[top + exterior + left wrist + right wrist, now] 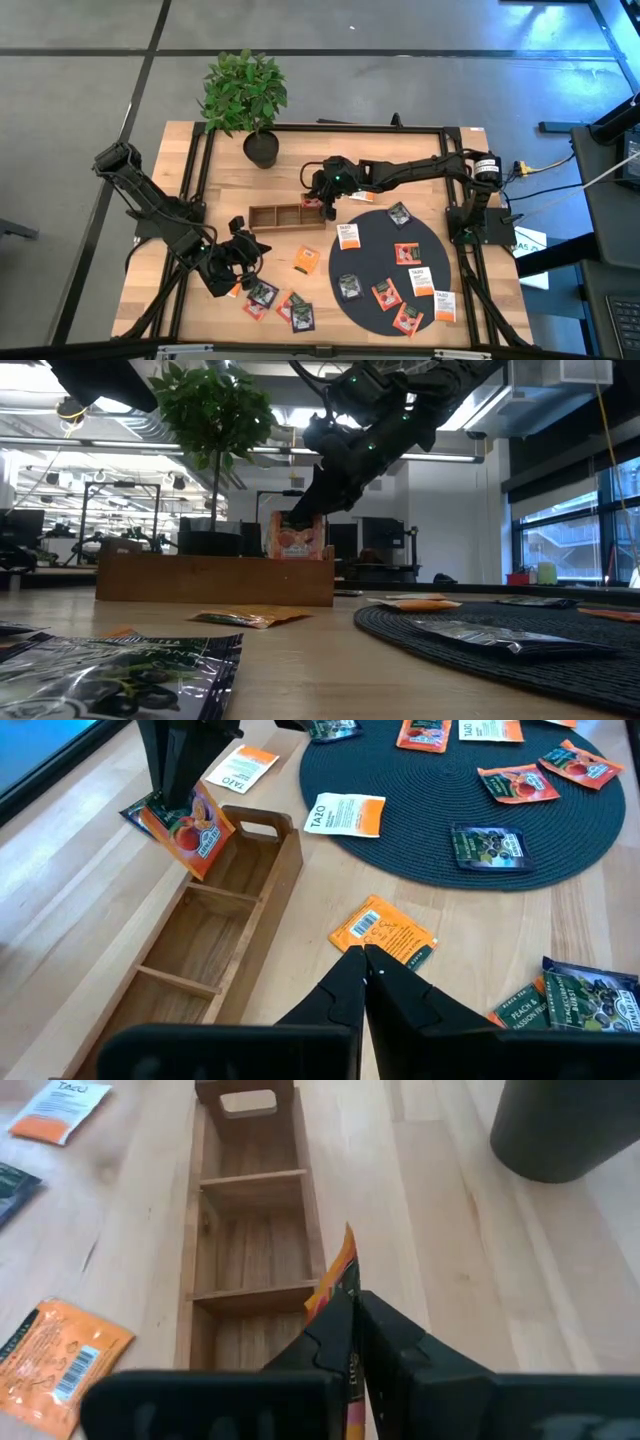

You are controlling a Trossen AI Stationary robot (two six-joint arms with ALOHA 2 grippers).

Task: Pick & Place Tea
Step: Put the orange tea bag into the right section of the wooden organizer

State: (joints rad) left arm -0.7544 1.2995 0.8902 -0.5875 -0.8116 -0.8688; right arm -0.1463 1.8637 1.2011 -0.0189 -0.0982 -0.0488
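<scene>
Here, the right tool (326, 205) hangs over the right-hand end of the wooden tray (270, 217), its fingers pinched on a red-orange tea sachet (296, 538). In the low view that sachet stands upright, its lower edge hidden behind the tray's front wall; in the left wrist view it hangs tilted at the tray's handle end, just over the rim. The right wrist view shows the sachet edge-on between the dark fingers, above the tray's long wall. All 3 compartments that show in the wrist views are bare wood.

The left tool (237, 270) waits high over the front left of the counter (230, 160), its fingers pressed together with nothing between them. Just beyond its tips in the left wrist view lies an orange sachet (383, 930) flat on the wood, between the tray and the black round mat (375, 300).

Several more sachets lie on the mat: white ones with orange print, red-orange ones and dark ones, spread well apart. One white sachet (344, 814) lies at the mat's edge nearest the tray. Another small cluster of dark and red-orange sachets (280, 303) lies on the wood near the counter's front edge, just beside the left tool. A potted plant (246, 98) stands at the back of the counter, behind the tray.
</scene>
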